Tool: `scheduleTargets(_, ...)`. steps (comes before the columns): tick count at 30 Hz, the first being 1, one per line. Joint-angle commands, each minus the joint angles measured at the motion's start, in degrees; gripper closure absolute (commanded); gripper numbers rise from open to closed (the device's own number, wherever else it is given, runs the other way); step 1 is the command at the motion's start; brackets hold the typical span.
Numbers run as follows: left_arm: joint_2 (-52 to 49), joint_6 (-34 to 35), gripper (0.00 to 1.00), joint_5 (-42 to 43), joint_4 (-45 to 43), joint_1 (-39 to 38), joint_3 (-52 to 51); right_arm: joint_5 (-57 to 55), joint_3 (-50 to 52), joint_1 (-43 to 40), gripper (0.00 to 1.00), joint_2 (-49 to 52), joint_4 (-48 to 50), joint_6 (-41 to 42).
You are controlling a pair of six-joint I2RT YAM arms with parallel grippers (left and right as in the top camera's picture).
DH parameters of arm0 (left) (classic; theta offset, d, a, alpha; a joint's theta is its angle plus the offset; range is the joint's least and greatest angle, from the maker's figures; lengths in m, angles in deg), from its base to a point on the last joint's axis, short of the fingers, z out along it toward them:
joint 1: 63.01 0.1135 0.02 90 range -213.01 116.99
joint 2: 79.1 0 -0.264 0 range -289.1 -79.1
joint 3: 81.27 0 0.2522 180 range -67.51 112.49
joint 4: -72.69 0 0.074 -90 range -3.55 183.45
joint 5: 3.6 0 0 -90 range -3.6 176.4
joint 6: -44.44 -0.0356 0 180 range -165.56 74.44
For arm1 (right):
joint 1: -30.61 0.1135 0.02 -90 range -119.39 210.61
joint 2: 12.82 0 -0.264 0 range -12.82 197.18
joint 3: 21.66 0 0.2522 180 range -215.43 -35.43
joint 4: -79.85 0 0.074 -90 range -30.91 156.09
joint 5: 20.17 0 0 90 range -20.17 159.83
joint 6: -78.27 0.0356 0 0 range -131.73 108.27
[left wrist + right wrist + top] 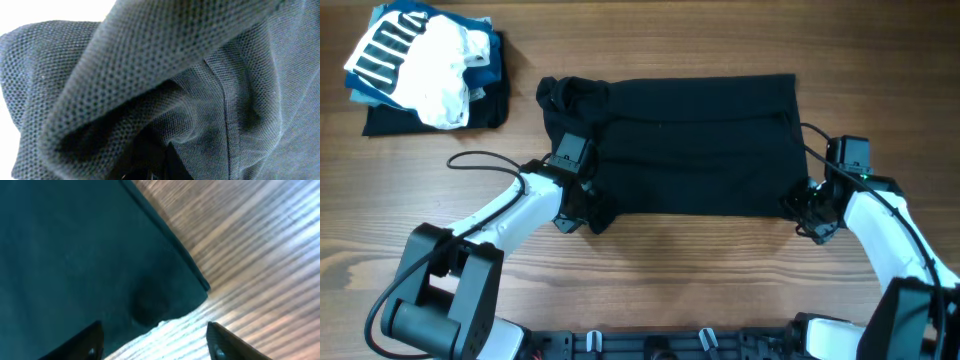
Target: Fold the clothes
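- Three smaller garments sit heaped in the upper left of the overhead view: striped piece point(390, 50), white piece point(445, 70), dark piece point(485, 105) underneath. The top two are crumpled, not folded. The dark one lies flatter; can't tell if it's folded.
- Left end effector point(582, 208) is at the lower-left corner of the black shirt point(700, 145), w/ fabric bunched around it. Left wrist cam shows only knit cloth, draped in folds right at the lens, and dark fingertips at the bottom centre. It's clamped on the cloth.
- Black shirt is mid-frame on the counter point(670, 270), laid as a wide rectangle w/ fairly straight top, right and bottom edges. Looks like at least one fold is in. A lump point(570, 100) of loose fabric (sleeve or collar, can't tell) sits at its upper-left corner, not tucked.
- Right end effector point(812, 215) is at the shirt's lower-right corner. In the right wrist view both fingertips point(92, 340) are wide apart, w/ the corner lying flat on the wood between and beyond them. Nothing gripped.
- Progress, my read: early-to-mid. Shirt is partly folded; it needs the lump tidied and prob. another fold across. The 3-piece heap looks untouched, so most of the job is left.
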Motion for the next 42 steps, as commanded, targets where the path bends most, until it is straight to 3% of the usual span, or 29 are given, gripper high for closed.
scheduleTargets(1,-4.61,-0.07,0.96,-4.76,-1.88,0.98,-2.82,1.51,0.31,-0.09,0.44,3.32,2.16,0.22)
scheduleTargets(6,-4.61,-0.07,0.96,-4.79,-2.45,0.98,-2.82,1.68,0.33,-0.09,0.59,8.76,4.76,-0.15)
scheduleTargets(8,-4.61,-0.09,0.96,-4.79,-2.45,0.98,-2.82,1.70,0.31,-0.09,0.78,10.08,4.68,-0.35)
scheduleTargets(9,-4.61,-0.31,0.96,-4.81,-2.43,0.98,-2.82,1.84,0.31,-0.09,0.96,10.40,4.07,-0.96)
scheduleTargets(11,-3.28,-1.79,0.96,-4.81,0.98,2.27,-2.10,4.70,0.22,-0.11,0.96,10.14,2.89,-2.45)
scheduleTargets(13,1.09,-2.14,0.96,-4.81,9.73,5.01,0.00,6.91,-0.33,-0.15,0.96,9.03,0.81,-5.05)
scheduleTargets(18,21.09,-6.12,0.96,-5.01,28.92,6.58,5.11,7.78,-0.63,-0.15,0.96,-2.12,-8.94,-9.16)
scheduleTargets(21,30.01,-6.08,0.96,-5.07,34.80,6.58,6.10,8.22,-1.90,-0.15,0.96,-8.66,-14.40,-12.22)
scheduleTargets(24,30.53,-5.90,0.96,-6.40,30.95,6.58,6.10,8.22,-4.55,-0.15,0.96,-9.33,-11.65,-13.42)
scheduleTargets(29,19.17,-6.38,0.96,-6.54,18.38,6.47,6.10,10.34,-5.77,-0.13,0.96,-4.46,-1.49,-13.90)
scheduleTargets(34,7.63,-7.85,0.96,-9.62,3.74,6.49,6.10,12.63,-5.77,-0.13,0.96,6.23,17.44,-13.60)
scheduleTargets(41,6.69,-7.89,0.96,-14.34,-6.10,6.54,6.10,16.61,-5.88,-0.13,0.93,13.27,31.10,-13.64)
scheduleTargets(42,6.69,-7.89,0.79,-14.73,-7.06,6.54,6.10,16.72,-5.88,-0.13,0.83,13.29,32.57,-13.51)
